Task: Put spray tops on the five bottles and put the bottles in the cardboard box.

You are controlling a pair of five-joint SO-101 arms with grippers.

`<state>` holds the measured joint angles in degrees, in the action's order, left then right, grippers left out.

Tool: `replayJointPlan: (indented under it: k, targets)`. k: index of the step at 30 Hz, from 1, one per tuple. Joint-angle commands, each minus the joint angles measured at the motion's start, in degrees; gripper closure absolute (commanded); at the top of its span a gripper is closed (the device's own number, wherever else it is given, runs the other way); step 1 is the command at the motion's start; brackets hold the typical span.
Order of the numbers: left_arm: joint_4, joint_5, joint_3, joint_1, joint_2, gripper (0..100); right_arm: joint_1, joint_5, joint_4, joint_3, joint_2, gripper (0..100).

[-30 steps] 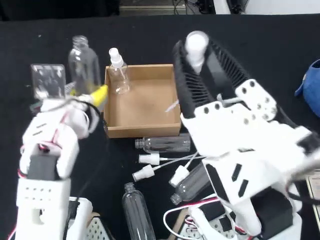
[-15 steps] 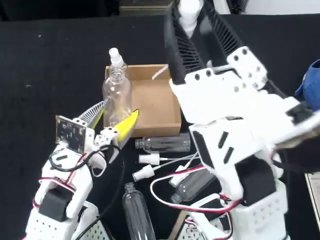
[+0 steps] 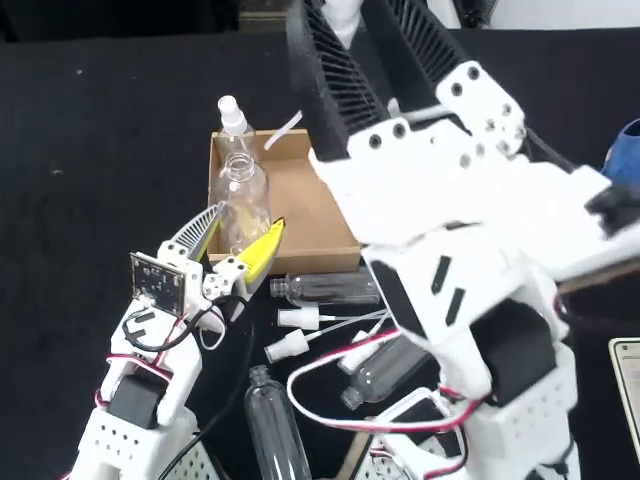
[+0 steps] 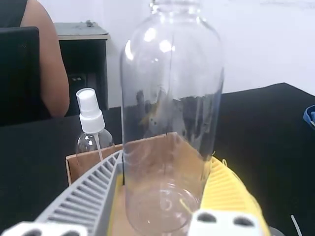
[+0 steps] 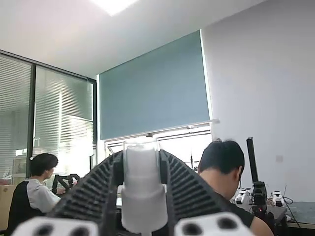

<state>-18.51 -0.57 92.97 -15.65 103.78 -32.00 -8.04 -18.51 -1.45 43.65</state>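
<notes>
Your left claw (image 3: 245, 222) has swung right and nearer, pinching that probably light, slick, squashy bottle (image 3: 243, 190) low on its body, while your right claw (image 5: 141, 158) clamps a spray top (image 5: 142, 201).

The cardboard box (image 3: 305, 215) is sitting open. A capped bottle (image 3: 232, 125) is standing upright at its far left corner. A clear capless bottle (image 4: 170, 123) is being held upright over the box's left side by the left gripper (image 3: 247, 218). A white spray top (image 5: 142, 189) is being held by the right gripper (image 5: 142, 160). Three more capless bottles (image 3: 325, 287) are lying on their sides before the box, and three loose spray tops (image 3: 300, 318) are lying among them.
</notes>
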Motion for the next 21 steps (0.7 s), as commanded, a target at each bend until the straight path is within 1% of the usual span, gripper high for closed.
replayJointPlan:
  k: [1, 9, 15, 18, 21]
  targets:
    - [2.11, 0.18, -0.57, -0.75, 0.79, 97, -0.70, -0.18, -0.35, 2.86, -4.97, 98.8]
    - [2.46, 0.18, -0.48, -0.75, 0.79, 97, -0.70, -0.18, -0.35, 2.86, -10.95, 98.8]
    - [2.46, 0.18, -0.48, -0.75, 0.79, 97, -0.79, -0.18, -0.70, 2.86, -11.47, 98.8]
    - [2.46, 0.18, -0.48, -0.75, 0.79, 97, -1.14, -0.18, -4.66, 2.86, -11.47, 98.8]
    - [2.46, 0.18, -0.48, -0.75, 0.79, 97, -3.43, -0.18, -8.44, 2.86, -11.74, 98.8]
